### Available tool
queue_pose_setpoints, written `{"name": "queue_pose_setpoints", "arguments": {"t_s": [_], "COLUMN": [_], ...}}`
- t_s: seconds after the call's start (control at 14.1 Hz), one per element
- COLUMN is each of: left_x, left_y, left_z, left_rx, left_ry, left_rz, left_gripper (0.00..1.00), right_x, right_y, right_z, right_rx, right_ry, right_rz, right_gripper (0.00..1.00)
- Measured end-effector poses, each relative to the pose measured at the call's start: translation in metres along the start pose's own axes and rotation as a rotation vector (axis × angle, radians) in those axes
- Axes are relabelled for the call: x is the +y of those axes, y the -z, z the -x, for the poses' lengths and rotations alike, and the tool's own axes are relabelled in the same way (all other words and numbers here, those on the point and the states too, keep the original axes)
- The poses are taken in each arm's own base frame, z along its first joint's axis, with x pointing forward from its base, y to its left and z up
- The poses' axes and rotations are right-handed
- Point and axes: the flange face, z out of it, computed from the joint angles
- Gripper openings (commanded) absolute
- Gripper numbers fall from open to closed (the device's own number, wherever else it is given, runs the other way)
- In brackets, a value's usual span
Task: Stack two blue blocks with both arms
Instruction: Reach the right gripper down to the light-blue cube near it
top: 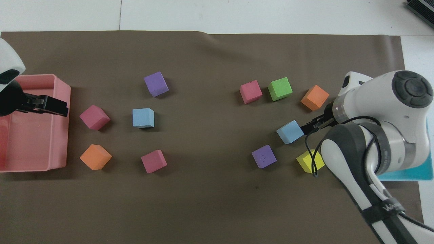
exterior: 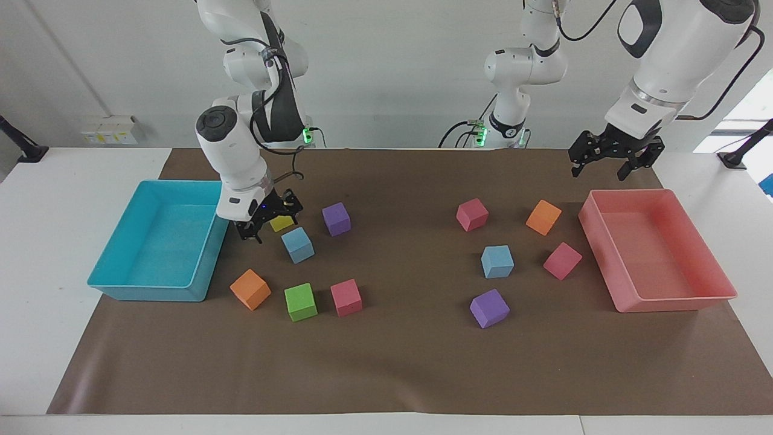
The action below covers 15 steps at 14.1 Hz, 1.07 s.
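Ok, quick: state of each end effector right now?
Left end effector: open, empty, over the pink bin.
Right end effector: open, empty, beside a blue block.

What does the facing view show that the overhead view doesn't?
Only the facing view: the whole cyan bin and the right hand open, well above the mat, hiding part of the yellow block.
Only the overhead view: that yellow block nearly whole, beside the right arm's cable.
Both: two blue blocks apart on the mat, and the left hand open above the pink bin.

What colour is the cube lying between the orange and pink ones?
Green, clearest in the facing view.
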Motion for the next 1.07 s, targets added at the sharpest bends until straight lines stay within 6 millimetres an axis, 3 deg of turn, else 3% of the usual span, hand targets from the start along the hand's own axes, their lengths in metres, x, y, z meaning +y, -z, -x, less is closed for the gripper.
{"name": "queue_pose_setpoints", "arguments": {"t_s": [0.5, 1.07], "left_x": [0.000, 0.001], "left_y": [0.000, 0.000], "left_z": [0.000, 0.000], "left_rx": [0.000, 0.000], "left_ry": [0.000, -0.001], "left_rz": [0.000, 0.000], "left_gripper": [1.00, 1.00], "right_x": [-0.014, -0.026], "right_y": [-0.058, -0.081], "right_z": [0.001, 0.008], "right_rx": [-0.025, -0.054], "right_ry": [0.071, 0.130], "right_rz": [-0.016, -0.046], "right_gripper": [1.00, 1.00]}}
